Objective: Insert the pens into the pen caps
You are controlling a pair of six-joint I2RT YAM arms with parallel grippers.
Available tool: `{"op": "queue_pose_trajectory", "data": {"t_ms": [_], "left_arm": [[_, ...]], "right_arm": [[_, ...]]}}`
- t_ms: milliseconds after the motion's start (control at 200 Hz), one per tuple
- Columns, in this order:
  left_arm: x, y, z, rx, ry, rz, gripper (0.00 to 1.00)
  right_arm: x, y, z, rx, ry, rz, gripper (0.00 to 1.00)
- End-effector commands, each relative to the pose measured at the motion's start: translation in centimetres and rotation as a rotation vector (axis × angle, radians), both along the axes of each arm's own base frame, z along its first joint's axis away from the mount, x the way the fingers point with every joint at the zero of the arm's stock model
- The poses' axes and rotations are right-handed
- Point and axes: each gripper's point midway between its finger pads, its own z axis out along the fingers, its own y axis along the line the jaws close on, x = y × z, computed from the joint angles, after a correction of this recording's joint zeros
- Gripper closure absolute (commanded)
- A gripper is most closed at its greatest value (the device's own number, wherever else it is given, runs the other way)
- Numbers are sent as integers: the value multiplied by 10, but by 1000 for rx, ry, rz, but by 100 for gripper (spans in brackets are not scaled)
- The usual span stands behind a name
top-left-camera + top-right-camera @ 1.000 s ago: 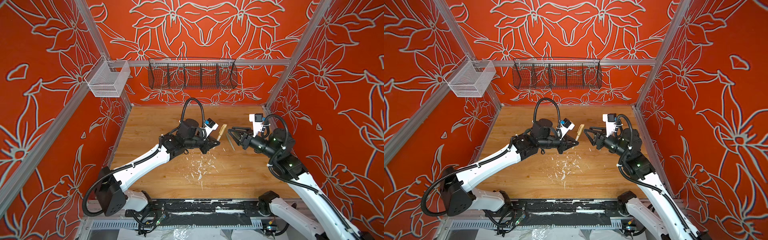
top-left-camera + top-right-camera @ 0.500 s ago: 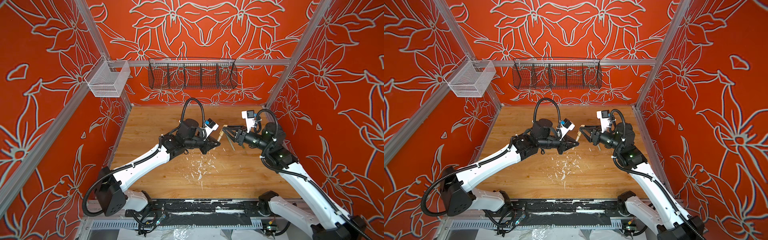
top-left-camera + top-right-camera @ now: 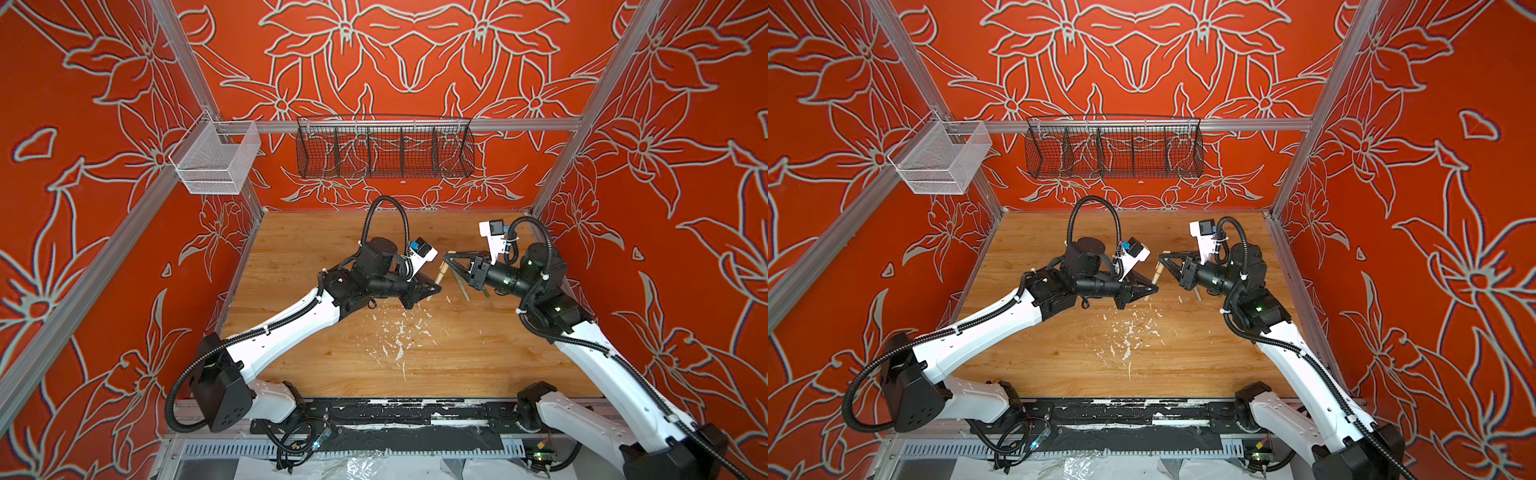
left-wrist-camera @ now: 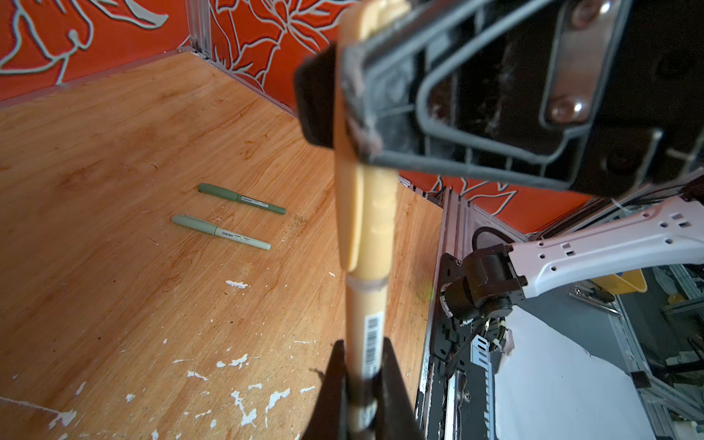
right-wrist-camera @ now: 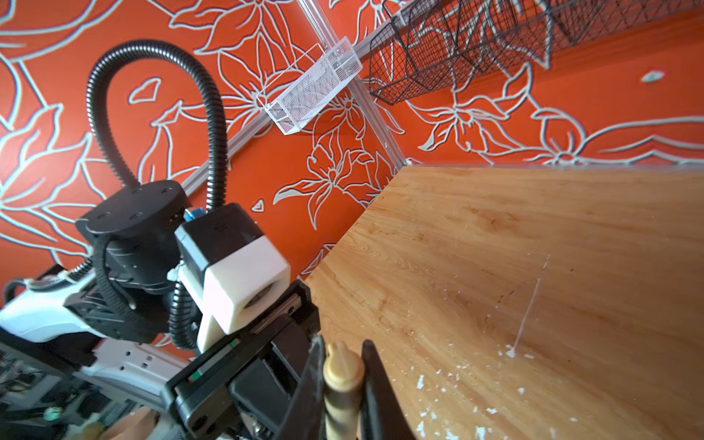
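Wood-grain tabletop (image 3: 332, 353), white paint flecks (image 3: 399, 336) mid-board, orange floral walls. In both top views your arms meet nose to nose above the board. The left gripper (image 3: 434, 289) is clamped on the lower barrel of the beige pen (image 3: 441, 273), and the right gripper (image 3: 447, 257) is pinched on its upper end. Pen is tilted, clear of the wood.

Left wrist: you get a slim round beige barrel with a barcode label. It runs up from between the left fingers (image 4: 390, 365) into the beige cap (image 4: 375, 213), a stubby tube with a flat clip. Cap rim meets the barrel. Right jaws grip the cap's top. Dark green pen (image 4: 241, 198) and pale green pen (image 4: 221, 232) lie capped on the wood, parallel, near each other.

Right wrist: black right fingers squeezed on the cap's rounded end.
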Motion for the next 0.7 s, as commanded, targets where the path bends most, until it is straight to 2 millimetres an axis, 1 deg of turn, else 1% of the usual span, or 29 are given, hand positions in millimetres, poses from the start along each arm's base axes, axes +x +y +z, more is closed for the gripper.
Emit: {"op": "queue_pose_trajectory", "data": {"t_ms": [0, 155, 300, 390, 505, 696], "left_arm": [[6, -2, 15, -27, -25, 6, 100], [26, -3, 22, -43, 5, 73, 100], [41, -9, 36, -81, 12, 85, 100], [50, -11, 47, -101, -2, 82, 100], [62, -11, 64, -118, -37, 72, 100], [79, -11, 90, -153, -61, 48, 100]], "right_arm": [[-3, -1, 14, 19, -47, 8, 100], [-5, -1, 8, 20, -50, 10, 100], [-3, -2, 1, 1, -36, 4, 100], [-3, -1, -7, -16, -14, 14, 100], [-6, 0, -21, -38, 15, 26, 100], [-12, -5, -39, -77, 35, 9, 100]]}}
